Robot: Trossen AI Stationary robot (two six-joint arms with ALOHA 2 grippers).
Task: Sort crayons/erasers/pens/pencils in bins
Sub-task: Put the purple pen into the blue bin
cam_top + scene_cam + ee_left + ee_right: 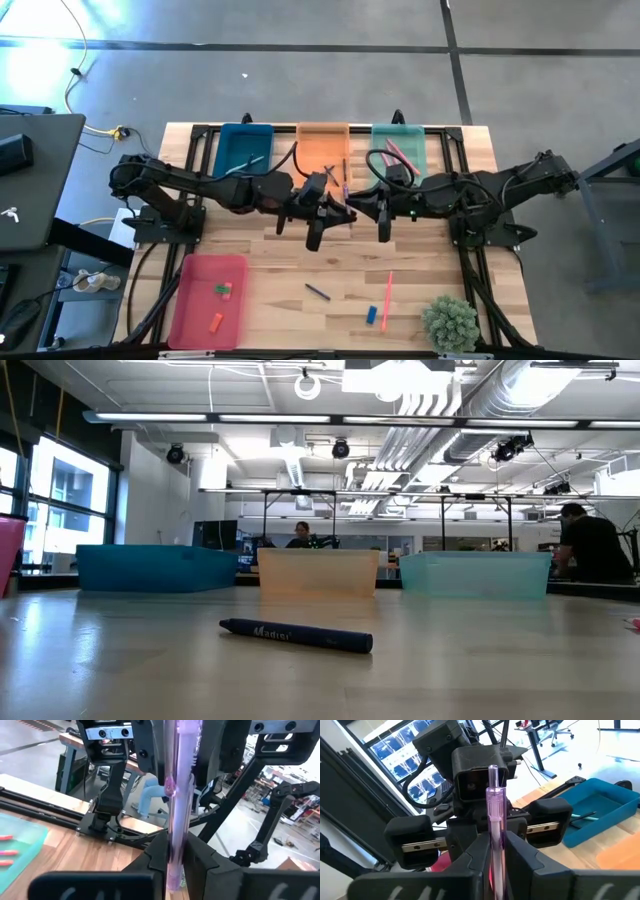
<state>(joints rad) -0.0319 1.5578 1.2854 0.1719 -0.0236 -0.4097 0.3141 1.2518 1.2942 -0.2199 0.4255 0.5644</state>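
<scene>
Passing a translucent purple pen (pixel 494 810) between arms: right gripper (pixel 496 857) and left gripper (pixel 174 865) each clamp it between their jaws; next, one must let go.

Pale wood plank tabletop (pixel 290 262), smooth with a soft sheen. Translucent glossy plastic pen (pixel 496 815), purple-tinted, clamped in both matt black plastic pincers. Orange bin (pixel 322 145) and mint bin (pixel 398 143) just behind the pincers: see-through, frosted-looking plastic.
</scene>
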